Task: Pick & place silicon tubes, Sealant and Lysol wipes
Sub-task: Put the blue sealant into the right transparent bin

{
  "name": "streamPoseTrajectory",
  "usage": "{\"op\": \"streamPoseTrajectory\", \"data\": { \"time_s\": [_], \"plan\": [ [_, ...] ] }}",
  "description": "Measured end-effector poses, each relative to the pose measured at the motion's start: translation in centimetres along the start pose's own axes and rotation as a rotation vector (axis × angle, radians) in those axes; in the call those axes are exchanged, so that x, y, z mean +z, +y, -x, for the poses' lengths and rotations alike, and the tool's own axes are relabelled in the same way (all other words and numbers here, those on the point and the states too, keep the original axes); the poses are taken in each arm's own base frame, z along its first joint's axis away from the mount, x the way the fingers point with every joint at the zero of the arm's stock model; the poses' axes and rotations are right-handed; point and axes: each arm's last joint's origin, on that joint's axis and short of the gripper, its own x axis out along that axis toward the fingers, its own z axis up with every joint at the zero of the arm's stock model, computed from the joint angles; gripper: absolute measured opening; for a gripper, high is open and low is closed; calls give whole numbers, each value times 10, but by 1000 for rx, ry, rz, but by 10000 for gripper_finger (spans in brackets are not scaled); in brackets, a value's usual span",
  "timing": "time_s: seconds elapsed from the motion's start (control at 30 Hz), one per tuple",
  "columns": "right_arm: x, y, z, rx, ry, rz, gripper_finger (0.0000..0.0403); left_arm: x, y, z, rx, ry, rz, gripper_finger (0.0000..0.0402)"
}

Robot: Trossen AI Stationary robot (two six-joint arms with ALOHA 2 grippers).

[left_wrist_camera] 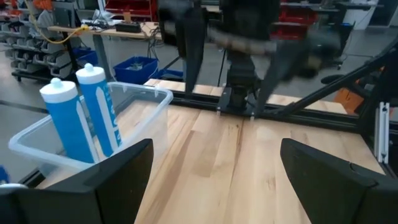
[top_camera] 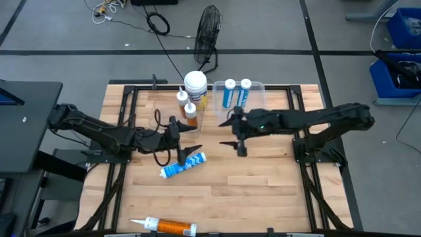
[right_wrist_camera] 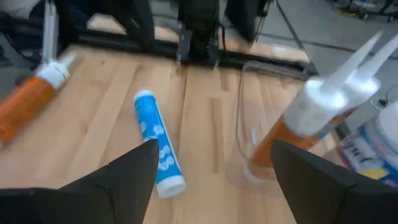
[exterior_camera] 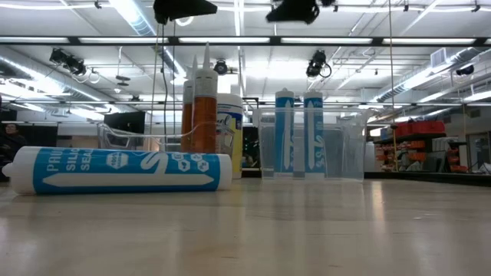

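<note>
A blue tube (top_camera: 184, 164) lies on its side on the wooden table, also in the low view (exterior_camera: 123, 170) and the right wrist view (right_wrist_camera: 158, 149). An orange tube (top_camera: 168, 227) lies near the front edge. Two orange tubes (top_camera: 186, 105) and the Lysol wipes canister (top_camera: 195, 83) stand upright in a clear bin (exterior_camera: 130, 138) at the back. Two blue tubes (top_camera: 237, 92) stand in a second clear bin (left_wrist_camera: 37, 146) to its right. My left gripper (top_camera: 177, 139) hovers open above the lying blue tube's far side. My right gripper (top_camera: 233, 135) hovers open in front of the second bin.
A black frame (top_camera: 131, 99) borders the table's back and sides. A standing fan (top_camera: 207, 36) and cables lie on the floor behind the table. Bare wood (top_camera: 263, 191) spreads over the front right of the table.
</note>
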Motion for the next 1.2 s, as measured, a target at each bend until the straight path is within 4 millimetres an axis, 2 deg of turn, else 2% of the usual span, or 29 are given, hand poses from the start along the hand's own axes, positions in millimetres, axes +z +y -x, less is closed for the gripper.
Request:
{"op": "streamPoseTrajectory", "data": {
  "time_s": [0.23,0.47,0.6,0.73,1.2],
  "plan": [
    [-31,10,-50,27,-23,19,311,4,8,12,9,32,4,358],
    [-62,23,-107,143,-3,29,311,5,7,15,2,25,11,358],
    [-77,32,-131,138,-11,97,311,5,7,15,2,30,18,358],
    [-86,35,-142,119,-6,158,311,3,7,15,5,42,24,358],
    [-120,33,-173,189,29,137,311,2,7,15,7,49,64,358]
  ]
}}
